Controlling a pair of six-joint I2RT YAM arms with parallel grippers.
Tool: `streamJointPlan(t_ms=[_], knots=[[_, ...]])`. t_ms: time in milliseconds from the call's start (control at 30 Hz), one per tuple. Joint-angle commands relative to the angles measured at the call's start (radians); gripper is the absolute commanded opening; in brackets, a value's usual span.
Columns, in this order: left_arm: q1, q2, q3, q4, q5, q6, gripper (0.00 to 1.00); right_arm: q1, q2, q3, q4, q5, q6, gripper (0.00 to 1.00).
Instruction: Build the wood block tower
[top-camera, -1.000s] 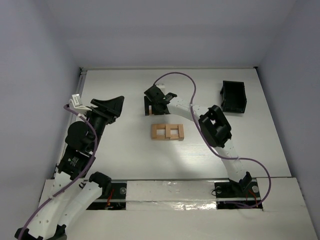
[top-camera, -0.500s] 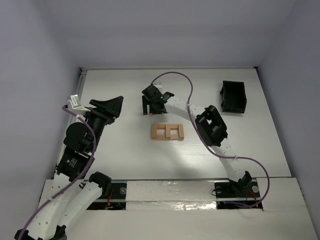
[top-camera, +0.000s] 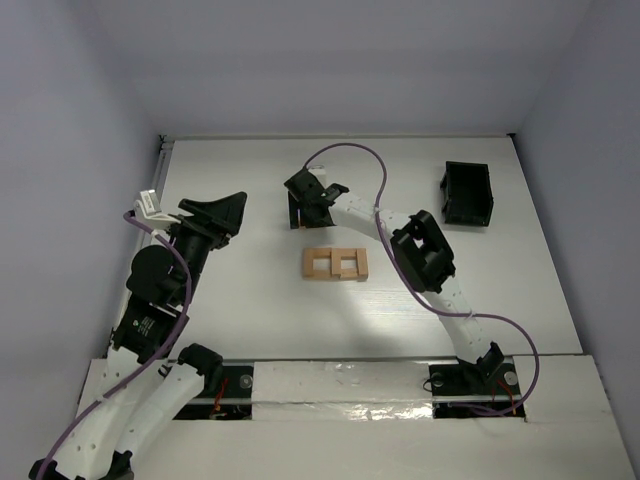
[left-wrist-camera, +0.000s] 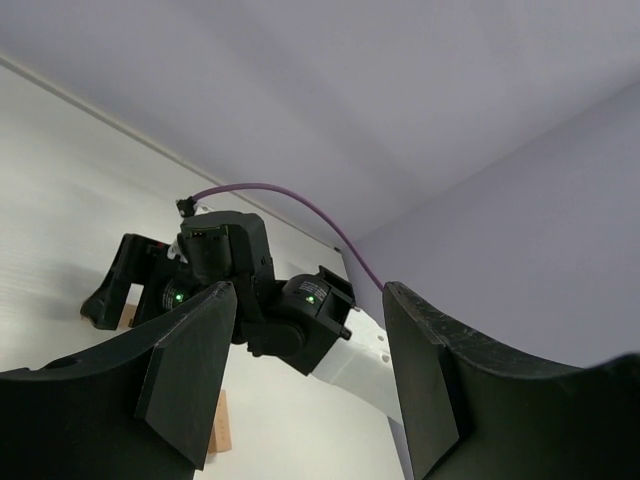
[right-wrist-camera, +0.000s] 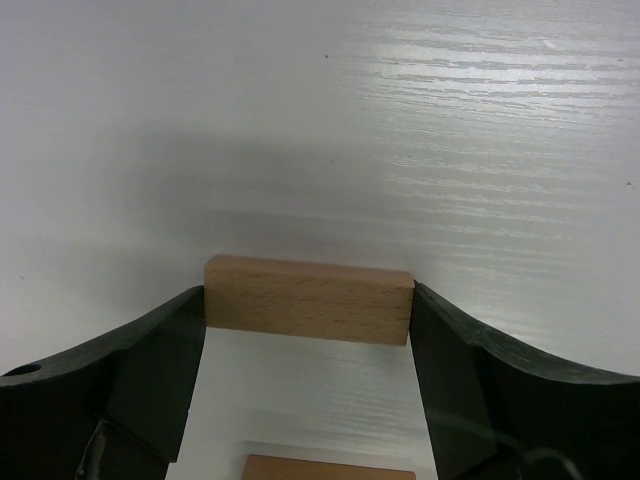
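Observation:
The wood block tower (top-camera: 336, 264) is a low stack of light-tan blocks at the table's middle. Behind it, my right gripper (top-camera: 305, 207) points down at the table. In the right wrist view a loose wood block (right-wrist-camera: 309, 299) lies flat on the table, and my right gripper (right-wrist-camera: 309, 305) is shut on it, its fingers touching both short ends. A second block's edge (right-wrist-camera: 330, 468) shows nearer the camera. My left gripper (top-camera: 226, 211) hangs open and empty at the left, well away from the blocks. In its wrist view, the left gripper (left-wrist-camera: 310, 300) faces the right arm (left-wrist-camera: 300, 325).
A small black plastic box (top-camera: 467, 193) stands at the back right of the table. The right arm's purple cable (top-camera: 355, 152) loops above the far part of the table. Purple walls close in the back and both sides.
The right gripper shifted slightly back and left, came down over the loose block, and its jaws narrowed onto the block's ends. The left arm barely moved.

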Motion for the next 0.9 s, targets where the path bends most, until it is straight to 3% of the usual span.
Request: streamJointPlan(t_ms=[0,433,733,867], knots=[[0.005,-0.002,0.032,0.033,-0.003,0.013,0.58,-0.001,-0.006,0.013,0.011,0.010,0.006,0.64],[0.005,0.002,0.032,0.033,0.004,0.016,0.58,-0.001,-0.179,-0.047,0.080,0.017,0.017,0.63],[0.005,0.018,0.024,0.084,0.084,0.011,0.58,0.010,-0.449,-0.352,0.177,-0.068,0.040,0.63],[0.005,0.038,-0.010,0.096,0.067,0.010,0.58,0.055,-0.531,-0.419,0.122,-0.023,0.048,0.64]])
